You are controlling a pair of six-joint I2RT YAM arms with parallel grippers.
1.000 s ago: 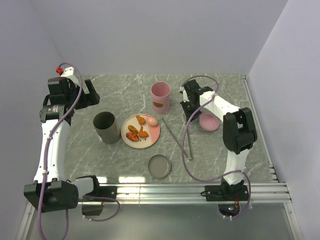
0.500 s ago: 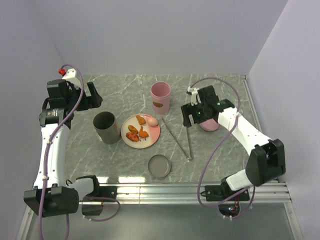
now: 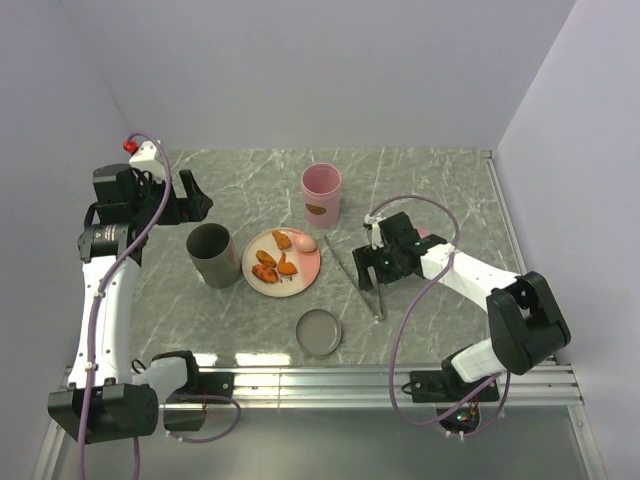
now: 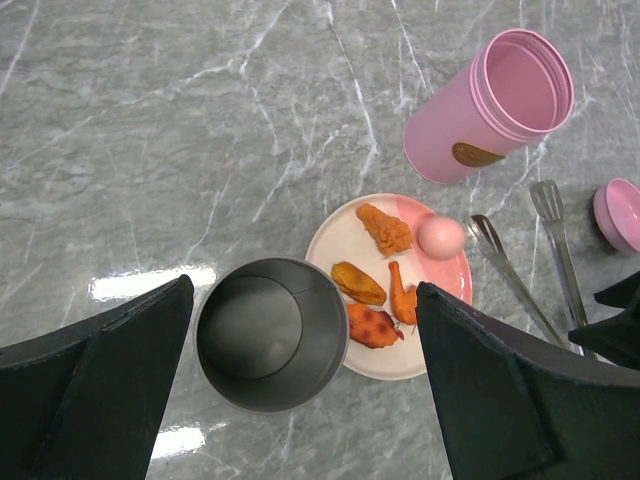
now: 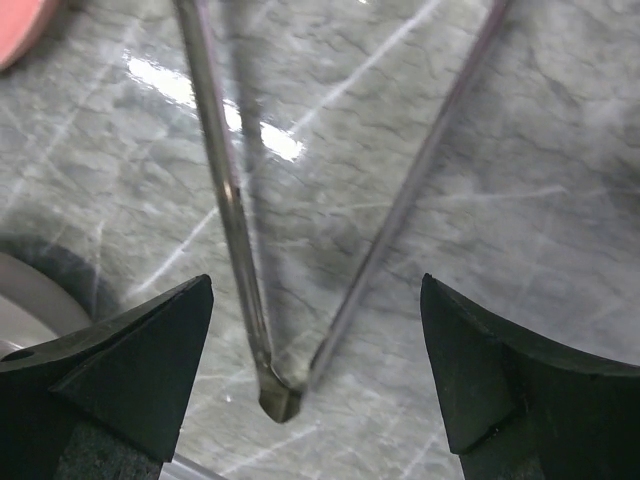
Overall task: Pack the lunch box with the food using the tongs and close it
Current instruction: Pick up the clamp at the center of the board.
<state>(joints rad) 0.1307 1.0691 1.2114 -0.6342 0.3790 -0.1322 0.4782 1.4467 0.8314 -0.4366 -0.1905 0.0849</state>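
Task thing: the long, thin silver metal tongs (image 3: 347,268) lie flat on the grey marble tabletop (image 3: 450,190), just right of the round pink plate (image 3: 303,275), touching neither it nor any container.
Long axis: runs diagonally in the overhead view. The spread tips point far-left toward the tall pink cylindrical container (image 3: 321,195), and the joined end lies nearer the arm bases.
Right gripper (image 5: 316,330): fingers spread wide and holding nothing. It hangs right over the tongs, and its wrist view shows both slim arms converging to the joint between the two dark fingers.
Key relation: the tongs lie directly below and between the right fingers, near their joined end. Closing here would likely pinch the narrow part of the V, so I judge the grip needs to descend first.
Left gripper (image 4: 305,290): fingers wide apart, empty, raised over the dark grey cylindrical container (image 3: 212,255) on the far side of the plate from the tongs.
Nearer arm: the right one, plainly.
Food: small orange-brown chunks (image 3: 275,262) and a pale pink egg-shaped piece (image 3: 306,243), all on the plate, none packed.
Lids: a flat grey round lid (image 3: 319,331) sits near the table's front edge, and a small pink lid (image 4: 620,215) lies right of the tongs.
Lunch box: cannot tell which container is meant; both stand uncovered.
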